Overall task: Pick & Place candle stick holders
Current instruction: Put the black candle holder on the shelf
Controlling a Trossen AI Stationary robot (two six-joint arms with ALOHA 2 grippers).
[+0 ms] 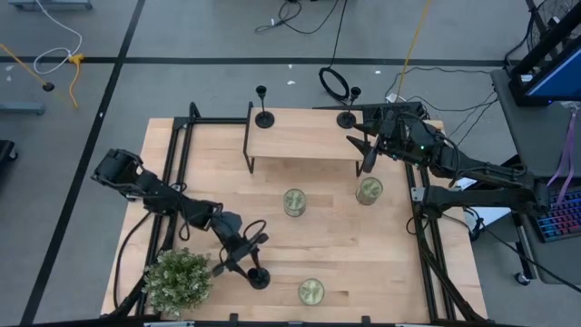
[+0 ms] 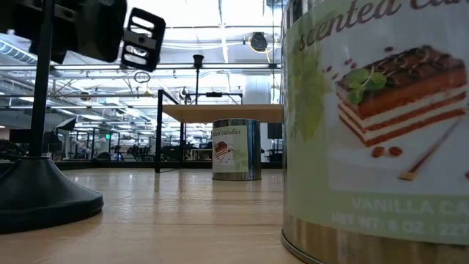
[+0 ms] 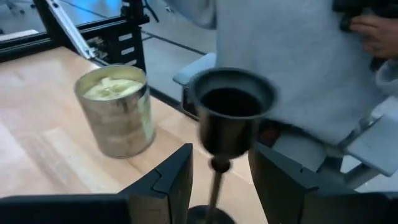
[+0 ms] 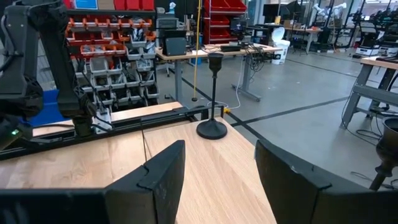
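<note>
Glossy black cupped candle stick holder stands between open left gripper jaws.

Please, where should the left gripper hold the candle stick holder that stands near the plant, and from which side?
Grip the thin stem of the candle stick holder, just under its cup. It stands upright, so come level from the side. The left gripper already has its open jaws either side of the stem.

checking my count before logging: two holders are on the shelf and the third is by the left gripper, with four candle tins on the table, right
Not quite: there are three candle tins, not four. The high view shows one mid-table, one near the right gripper, and one at the near edge. The rest holds: two holders on the shelf, the third by the left gripper.
</note>
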